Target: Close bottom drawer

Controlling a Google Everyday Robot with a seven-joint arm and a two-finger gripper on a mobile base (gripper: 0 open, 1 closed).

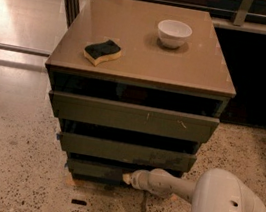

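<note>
The bottom drawer is the narrowest of three dark olive-grey drawers in a low cabinet. Its plain flat front sits low, just above the floor, and stands only slightly out from the cabinet. My gripper is at the end of the white arm, which reaches in from the lower right. The gripper's tip is against the middle of the bottom drawer's front. The arm hides the right end of that front.
The medium drawer and the widest drawer above stick out further. On the tan cabinet top lie a yellow-and-dark sponge and a white bowl. Speckled floor surrounds the cabinet. A dark wall is at the right.
</note>
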